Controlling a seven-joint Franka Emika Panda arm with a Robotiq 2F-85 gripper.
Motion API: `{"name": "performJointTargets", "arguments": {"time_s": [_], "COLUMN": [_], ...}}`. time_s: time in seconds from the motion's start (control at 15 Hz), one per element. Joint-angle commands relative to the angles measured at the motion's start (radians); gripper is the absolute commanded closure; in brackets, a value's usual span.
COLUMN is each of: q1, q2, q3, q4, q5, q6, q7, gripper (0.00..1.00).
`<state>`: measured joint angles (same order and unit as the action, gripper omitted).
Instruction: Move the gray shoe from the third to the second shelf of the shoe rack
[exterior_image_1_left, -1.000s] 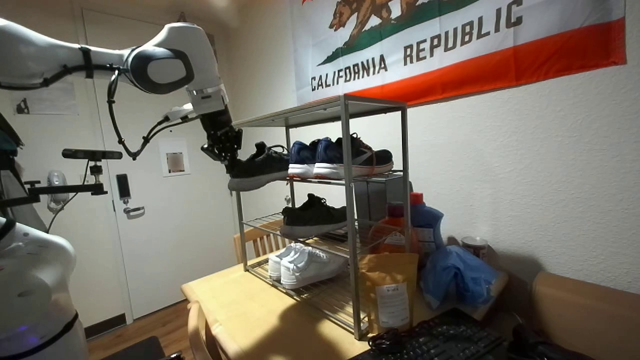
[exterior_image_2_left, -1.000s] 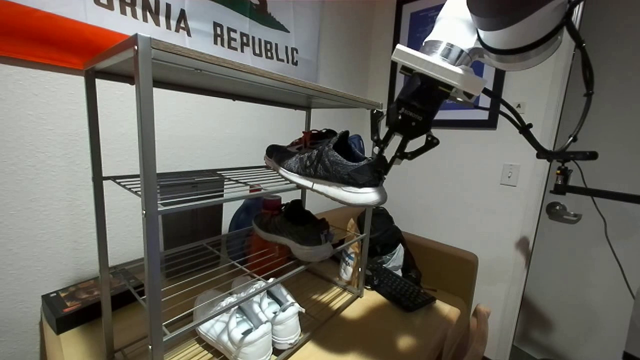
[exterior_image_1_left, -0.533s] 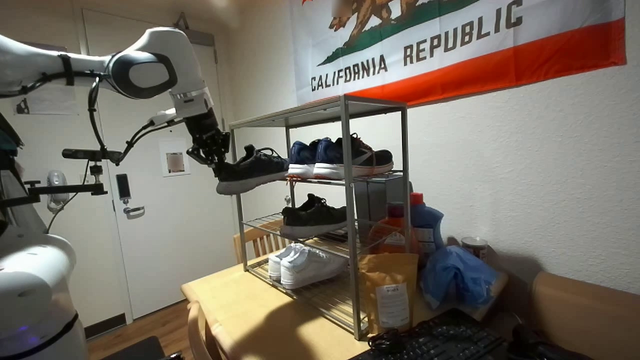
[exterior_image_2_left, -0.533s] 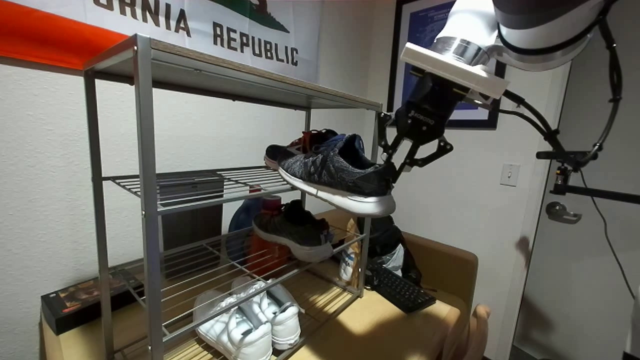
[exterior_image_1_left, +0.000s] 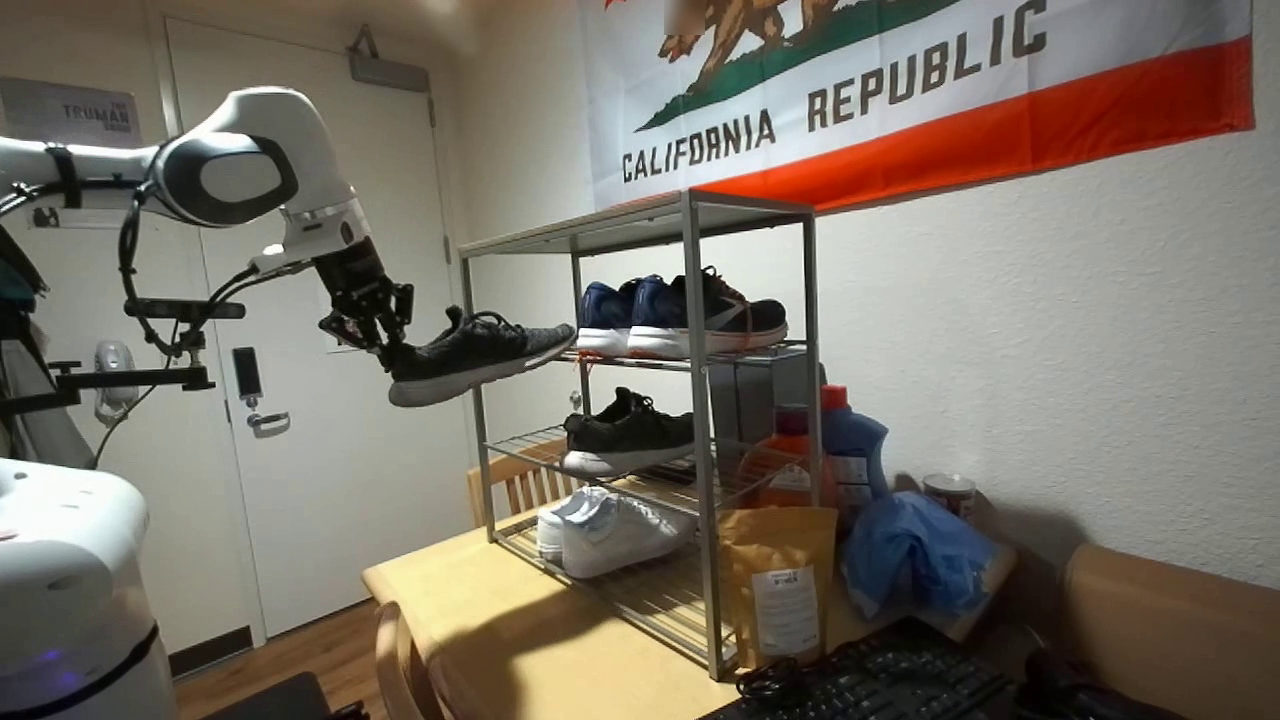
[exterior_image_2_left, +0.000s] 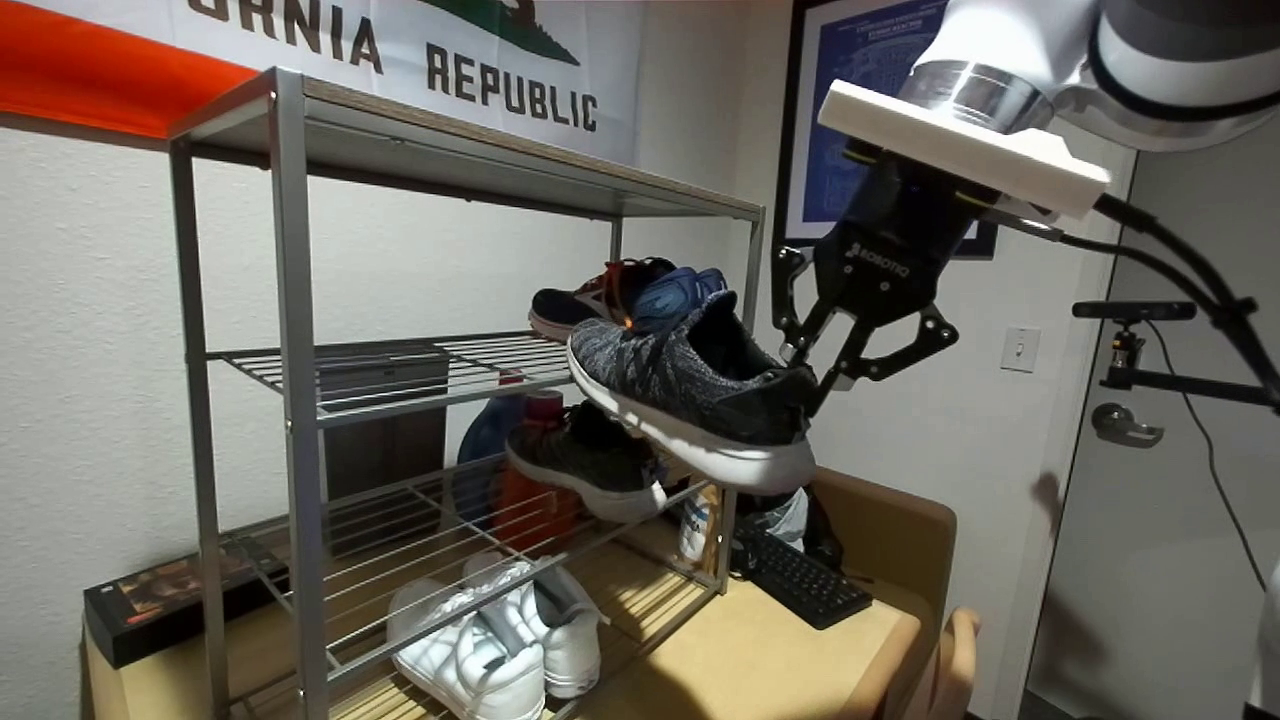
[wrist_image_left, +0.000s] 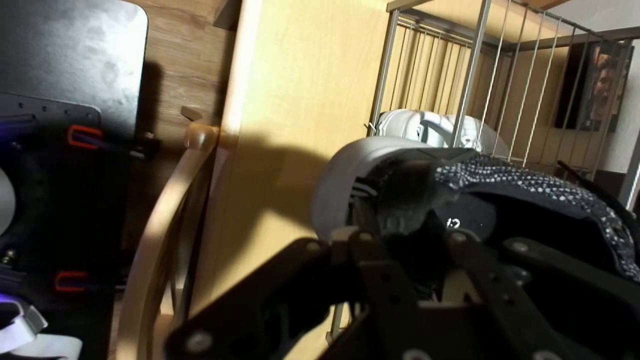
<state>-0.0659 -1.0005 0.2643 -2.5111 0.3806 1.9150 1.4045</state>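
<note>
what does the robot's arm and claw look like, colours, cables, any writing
The arm is white and rounded, with a dark ring around a pale oval cap. Black cables loop along it. A silver collar and white slab sit between it and the claw, which is black and angular, with jointed linkages and pale ROBOTIQ lettering.

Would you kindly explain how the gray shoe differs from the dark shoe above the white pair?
Support: the gripper holds the gray shoe by its heel; the dark shoe rests on the rack.
Pose: the gray shoe tilts toe-up; the dark shoe sits flatter.
Look: the gray shoe shows pale speckles; the dark shoe shows none.
Both have pale soles.
</note>
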Motion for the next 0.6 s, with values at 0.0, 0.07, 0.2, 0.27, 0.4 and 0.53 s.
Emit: {"name": "performJointTargets", "arguments": {"time_s": [0.0, 0.07, 0.2, 0.27, 0.4, 0.53], "q1": [0.036, 0.043, 0.054, 0.059, 0.065, 0.070], "q2": [-0.075, -0.087, -0.106, -0.115, -0.123, -0.130], "q3": [0.036, 0.042, 0.048, 0.047, 0.042, 0.036], "q4": [-0.046, -0.052, -0.061, -0.066, -0.075, -0.082], "q5": [0.035, 0.037, 0.038, 0.038, 0.041, 0.044], "q6": [0.001, 0.002, 0.003, 0.002, 0.002, -0.006], "q7": [0.087, 0.104, 0.129, 0.138, 0.147, 0.145], "gripper": [0.94, 0.94, 0.94, 0.94, 0.94, 0.94]}}
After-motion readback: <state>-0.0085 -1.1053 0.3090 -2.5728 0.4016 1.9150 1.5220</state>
